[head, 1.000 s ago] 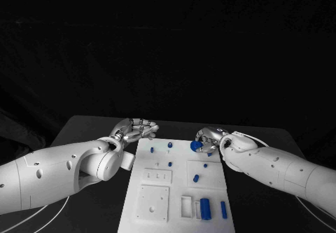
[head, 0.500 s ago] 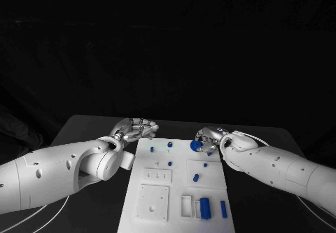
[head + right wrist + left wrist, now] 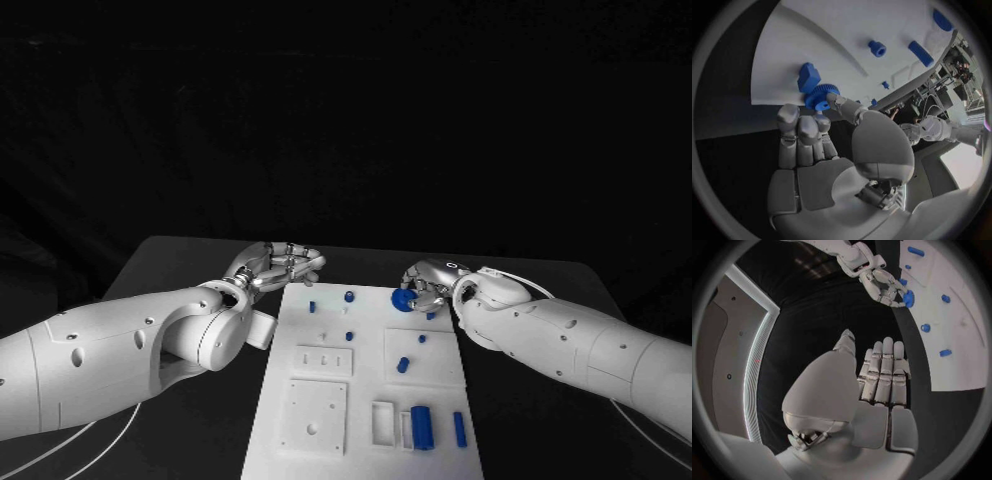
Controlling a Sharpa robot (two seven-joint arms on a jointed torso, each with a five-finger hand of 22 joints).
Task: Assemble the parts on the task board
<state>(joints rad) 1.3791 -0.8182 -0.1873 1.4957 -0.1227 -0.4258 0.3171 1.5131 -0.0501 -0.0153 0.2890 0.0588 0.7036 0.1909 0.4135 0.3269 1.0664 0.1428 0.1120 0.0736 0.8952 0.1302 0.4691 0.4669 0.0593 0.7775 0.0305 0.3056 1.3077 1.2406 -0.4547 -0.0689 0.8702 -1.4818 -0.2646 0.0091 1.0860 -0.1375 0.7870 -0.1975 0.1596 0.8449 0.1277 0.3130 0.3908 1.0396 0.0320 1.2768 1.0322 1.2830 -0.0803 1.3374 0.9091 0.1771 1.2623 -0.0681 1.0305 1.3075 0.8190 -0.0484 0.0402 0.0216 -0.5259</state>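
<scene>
At the near end of the task board [image 3: 325, 430] a thick blue cylinder [image 3: 421, 427] is seen lying in a recess, with a thin blue pin [image 3: 459, 429] just to its right; farther along, a short blue peg [image 3: 404, 366] and several smaller blue pieces are spread across the middle of the white plate. At the far right corner of the board a blue gear [image 3: 404, 299] is held between the fingertips of the right hand [image 3: 430, 283], the pinch being shown plainly in the right wrist view, where the toothed wheel [image 3: 821, 96] is pressed close beside a blue block [image 3: 808, 76] on the board. Beside the far left corner the left hand [image 3: 277, 266] is held with nothing in it; in the left wrist view its fingers [image 3: 882, 371] are laid straight and side by side above the black table [image 3: 173, 268]. Against the pictures of a second and half a second before, almost nothing is found to have changed: the gear is kept at the same corner and the left hand is barely shifted, so the seating of the gear is judged to be under way but not finished. No brand, label or readable writing is visible anywhere
</scene>
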